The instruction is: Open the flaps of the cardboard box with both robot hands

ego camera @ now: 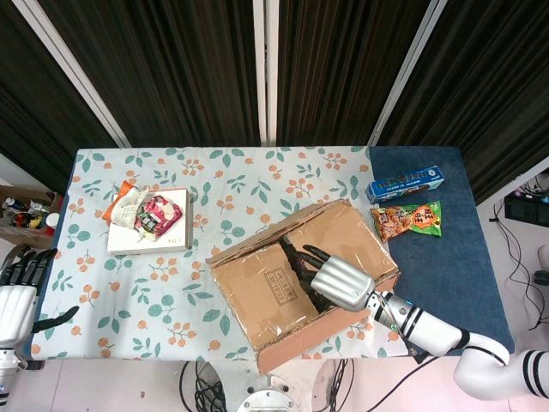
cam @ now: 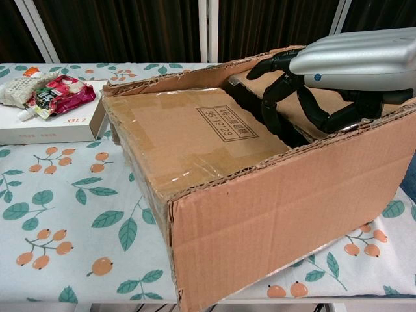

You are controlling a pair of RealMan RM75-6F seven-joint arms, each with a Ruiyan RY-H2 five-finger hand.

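Observation:
The cardboard box (ego camera: pixel 257 296) lies skewed on the floral tablecloth, nearest the front edge; the chest view shows its front wall (cam: pixel 273 214) close up. My right hand (ego camera: pixel 340 282) is over the box top, its dark fingers (cam: pixel 270 104) curled down into the seam between the two top flaps. The left flap (cam: pixel 188 130), printed with a label, sags inward below the rim. The right flap (ego camera: pixel 341 234) lies mostly under the hand, and the fingertips are hidden in the gap. My left hand (ego camera: pixel 15 300) hangs off the table's left edge, fingers apart, holding nothing.
A white box (ego camera: pixel 147 232) with snack pouches on it lies at the back left, also visible in the chest view (cam: pixel 49 127). On the blue cloth (ego camera: pixel 446 275) at the right are a blue carton (ego camera: pixel 405 184) and a green snack bag (ego camera: pixel 407 218).

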